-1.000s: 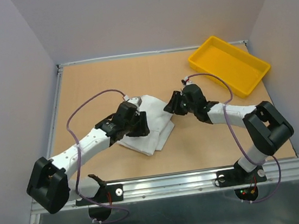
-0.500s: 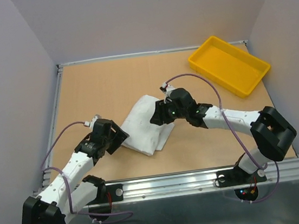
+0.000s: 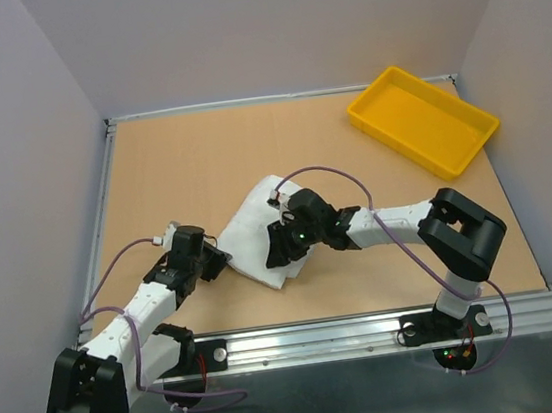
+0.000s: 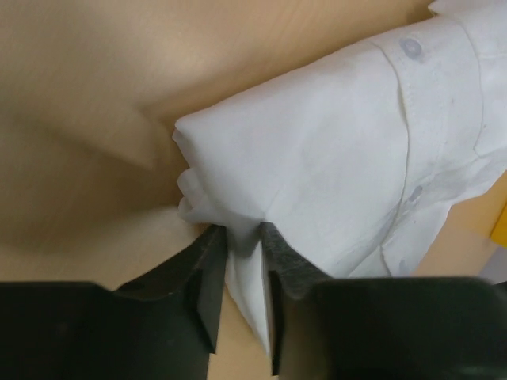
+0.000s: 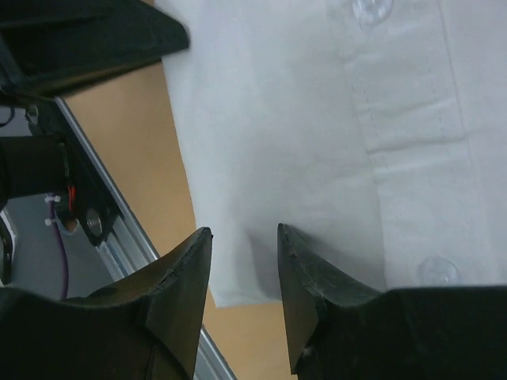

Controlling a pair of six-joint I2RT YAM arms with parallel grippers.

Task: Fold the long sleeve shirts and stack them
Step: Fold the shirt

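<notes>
One white shirt (image 3: 252,238), folded compact, layered edges, button placket showing

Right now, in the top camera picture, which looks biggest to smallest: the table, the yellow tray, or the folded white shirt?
1. Wooden table.
2. Yellow tray and folded white shirt: close; the right gripper covers part of the shirt, so I won't rank them.

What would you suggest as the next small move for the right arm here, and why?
Probably lower the right gripper and close it on the near corner of the white shirt: its jaws stand open over that edge, while the left gripper pinches its left edge.
</notes>
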